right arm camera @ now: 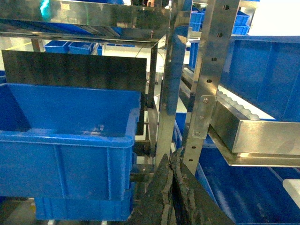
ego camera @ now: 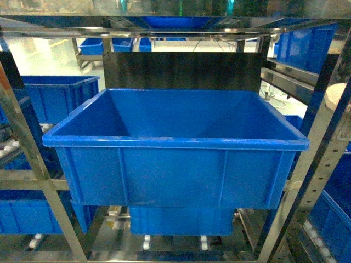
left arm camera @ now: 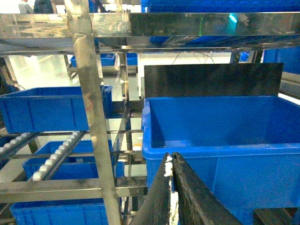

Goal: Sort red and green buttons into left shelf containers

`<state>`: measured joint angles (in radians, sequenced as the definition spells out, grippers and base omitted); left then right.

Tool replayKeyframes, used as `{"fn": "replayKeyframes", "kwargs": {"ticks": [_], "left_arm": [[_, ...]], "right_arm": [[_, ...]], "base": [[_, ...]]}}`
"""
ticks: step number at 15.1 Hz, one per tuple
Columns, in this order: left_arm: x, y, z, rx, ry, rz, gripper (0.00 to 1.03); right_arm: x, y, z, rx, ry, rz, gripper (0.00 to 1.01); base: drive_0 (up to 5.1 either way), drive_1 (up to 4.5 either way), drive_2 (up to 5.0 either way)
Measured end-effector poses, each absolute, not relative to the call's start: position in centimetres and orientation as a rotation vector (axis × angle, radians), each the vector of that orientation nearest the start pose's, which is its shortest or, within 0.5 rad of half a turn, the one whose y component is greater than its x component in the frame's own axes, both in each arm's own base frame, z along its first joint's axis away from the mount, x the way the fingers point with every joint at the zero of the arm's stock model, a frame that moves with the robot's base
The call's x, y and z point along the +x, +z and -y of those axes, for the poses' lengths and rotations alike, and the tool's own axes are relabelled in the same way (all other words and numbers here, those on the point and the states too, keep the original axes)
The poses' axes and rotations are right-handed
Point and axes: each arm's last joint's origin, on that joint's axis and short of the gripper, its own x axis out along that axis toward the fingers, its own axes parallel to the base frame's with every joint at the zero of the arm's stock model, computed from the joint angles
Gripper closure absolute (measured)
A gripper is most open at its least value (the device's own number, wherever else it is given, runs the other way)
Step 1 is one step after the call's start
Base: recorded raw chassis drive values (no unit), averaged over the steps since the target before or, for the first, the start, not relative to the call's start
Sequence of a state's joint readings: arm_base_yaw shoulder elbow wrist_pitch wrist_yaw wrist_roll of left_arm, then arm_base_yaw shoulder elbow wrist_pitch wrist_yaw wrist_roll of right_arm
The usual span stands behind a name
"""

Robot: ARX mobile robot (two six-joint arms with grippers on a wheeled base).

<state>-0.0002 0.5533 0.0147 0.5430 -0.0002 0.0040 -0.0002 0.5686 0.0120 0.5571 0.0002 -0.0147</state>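
Centrally, one large blue bin (ego camera: 175, 164): deep, thick rim, ribbed sides, inside bare as far as the head view shows. It sits on a steel rack (ego camera: 33, 159) with perforated uprights; a dark panel (ego camera: 181, 70) stands just behind it.

Below it: a second blue bin (ego camera: 181, 220), above white rollers (ego camera: 147, 240).

Left: further blue bins (ego camera: 57, 98) on the neighbouring rack, roller tracks (left arm camera: 51, 159) beneath them in the left wrist view.

Right: more blue bins (right arm camera: 267, 75) behind a steel upright (right arm camera: 206, 79).

Left gripper (left arm camera: 171, 161): jaws pressed together, nothing between them, tip just before the big bin's near wall, seen from the left wrist camera.

Right gripper (right arm camera: 171, 161): jaws likewise together, nothing held, tip before the upright beside the bin's right corner.

Button: none visible in any view.
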Motion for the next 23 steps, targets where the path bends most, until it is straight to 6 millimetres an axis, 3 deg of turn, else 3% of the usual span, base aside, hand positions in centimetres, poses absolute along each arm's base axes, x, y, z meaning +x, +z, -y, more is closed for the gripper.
{"fn": "replayKeyframes", "kwargs": {"ticks": [13,15,16,23], "left_arm": [[10.8,17.1,0.0,0.004,0.0,0.016,1.01],[9.9,16.4,0.0,0.004,0.0,-0.039,1.01],[9.7,17.1,0.0,0.004,0.0,0.025,1.01],[9.7,16.7,0.0,0.004,0.0,0.001,1.01]], "right_arm": [[10.9,17.0,0.0,-0.015,0.0,0.013,0.99],[10.1,16.3,0.0,-0.015,0.0,-0.043,0.99],[9.7,16.9,0.0,-0.015,0.0,0.021,0.99],[9.7,16.7,0.0,-0.015,0.0,0.004,0.99]], "base": [[0.0,0.0,0.0],[0.0,0.0,0.0],[0.0,0.0,0.0],[0.0,0.0,0.0]]}}
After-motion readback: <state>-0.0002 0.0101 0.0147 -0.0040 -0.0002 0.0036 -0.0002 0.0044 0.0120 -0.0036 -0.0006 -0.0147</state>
